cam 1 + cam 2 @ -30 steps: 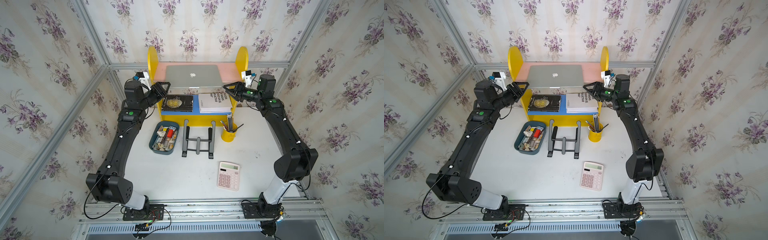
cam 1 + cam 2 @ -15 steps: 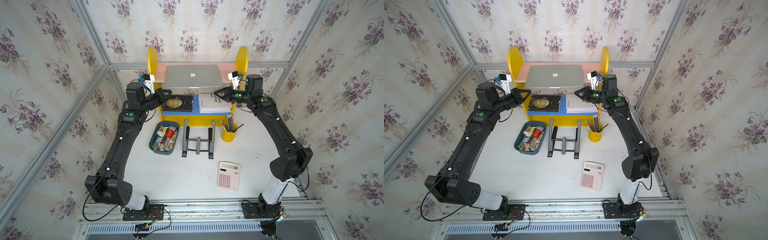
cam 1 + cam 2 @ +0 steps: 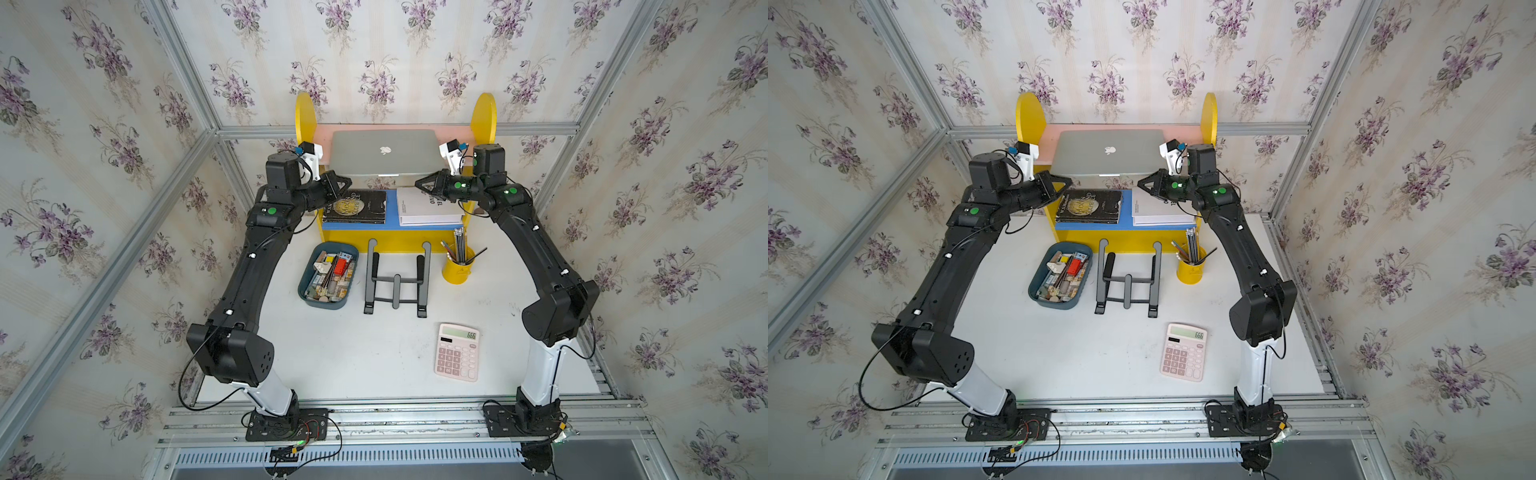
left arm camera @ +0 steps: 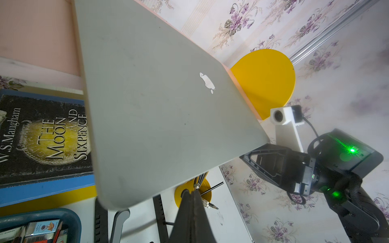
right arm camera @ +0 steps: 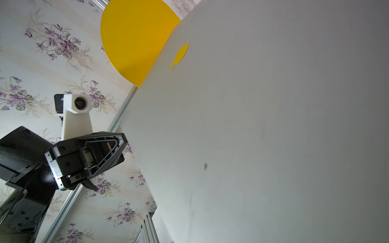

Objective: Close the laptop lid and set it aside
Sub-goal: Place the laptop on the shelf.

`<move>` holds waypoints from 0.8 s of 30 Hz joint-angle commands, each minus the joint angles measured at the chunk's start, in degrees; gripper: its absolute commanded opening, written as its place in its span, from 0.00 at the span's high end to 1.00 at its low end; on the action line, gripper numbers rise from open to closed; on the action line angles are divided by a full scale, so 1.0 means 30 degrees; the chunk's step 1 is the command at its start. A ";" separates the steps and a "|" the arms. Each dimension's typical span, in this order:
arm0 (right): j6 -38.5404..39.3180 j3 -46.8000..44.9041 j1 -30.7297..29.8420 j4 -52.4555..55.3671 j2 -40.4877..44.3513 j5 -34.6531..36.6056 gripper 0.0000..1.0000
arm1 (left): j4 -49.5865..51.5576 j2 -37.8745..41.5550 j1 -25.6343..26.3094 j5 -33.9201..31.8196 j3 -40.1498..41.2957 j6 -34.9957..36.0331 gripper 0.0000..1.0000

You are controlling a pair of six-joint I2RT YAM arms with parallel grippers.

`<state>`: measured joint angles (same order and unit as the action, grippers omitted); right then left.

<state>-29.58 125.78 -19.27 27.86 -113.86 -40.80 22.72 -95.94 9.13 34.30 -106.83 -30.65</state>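
Laptop position: the laptop (image 3: 384, 151) lies flat on the pink top board (image 3: 322, 137) of the yellow shelf (image 3: 484, 110), at the 12 o'clock end of the table (image 3: 374, 353).
Lid state: the laptop lid (image 3: 1108, 151) is down, logo up, so I judge the closing to be done, but not yet the setting aside.
Long axis: runs from 9 o'clock to 3 o'clock, with the front edge facing 6 o'clock and overhanging the board a little.
Left end effector: the left end effector (image 3: 345, 183) is pinched closed on nothing and sits near the front left corner. The laptop lies towards 1 o'clock from it.
Right end effector: the right end effector (image 3: 420, 183) is also closed and empty, near the front right corner. The laptop lies towards 11 o'clock from it.
Contact: neither tip visibly touches the laptop. Both hang over the lower shelf, above the dark book (image 3: 357, 205) and the white book (image 3: 428, 208).
Nearer arm: neither, since the two stand about evenly on either side.
Coming move: probably pushing the laptop further onto the board with both arms.
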 commanded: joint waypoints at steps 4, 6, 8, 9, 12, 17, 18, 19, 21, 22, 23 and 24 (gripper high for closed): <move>-0.0104 0.1059 -0.0038 -0.0188 -0.0708 0.0093 0.94 | 0.0798 -0.1260 0.0005 0.0190 -0.1803 0.0851 1.00; -0.0209 0.1462 -0.0052 -0.0298 -0.0990 0.0065 0.93 | 0.1023 -0.1702 0.0005 0.0181 -0.2437 0.0919 1.00; -0.0328 0.1860 -0.0038 -0.0331 -0.1266 -0.0005 0.93 | 0.1259 -0.2197 0.0005 0.0263 -0.3080 0.0998 1.00; -0.0418 0.2073 -0.0025 -0.0395 -0.1408 -0.0037 0.93 | 0.1375 -0.2413 0.0005 0.0303 -0.3402 0.1024 1.00; -0.0830 0.2437 0.0098 -0.0915 -0.1713 -0.0186 0.92 | 0.1740 -0.3072 0.0005 0.0388 -0.4378 0.1157 1.00; -0.1642 0.3017 0.0402 -0.1493 -0.2241 -0.0556 0.92 | 0.2245 -0.4056 -0.0038 0.0613 -0.5852 0.1254 1.00; -0.1768 0.3101 0.0455 -0.1610 -0.2314 -0.0618 0.92 | 0.2311 -0.4220 -0.0052 0.0655 -0.6122 0.1275 1.00; -0.1894 0.3144 0.0494 -0.1804 -0.2374 -0.0739 0.92 | 0.2382 -0.4376 -0.0090 0.0664 -0.6368 0.1274 1.00; -0.2153 0.3163 0.0597 -0.2112 -0.2455 -0.0887 0.92 | 0.2497 -0.4667 -0.0090 0.0722 -0.6797 0.1277 1.00; -0.2272 0.3166 0.0633 -0.2291 -0.2491 -0.0964 0.91 | 0.2555 -0.4823 -0.0084 0.0767 -0.6983 0.1297 1.00; -0.2442 0.3207 0.0686 -0.2506 -0.2553 -0.1065 0.91 | 0.2656 -0.5050 -0.0110 0.0823 -0.7258 0.1296 1.00; -0.2542 0.3219 0.0721 -0.2674 -0.2602 -0.1125 0.91 | 0.2714 -0.5197 -0.0126 0.0838 -0.7484 0.1310 1.00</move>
<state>-35.83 134.89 -17.34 23.66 -121.38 -43.11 31.27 -110.65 8.91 36.18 -127.68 -27.66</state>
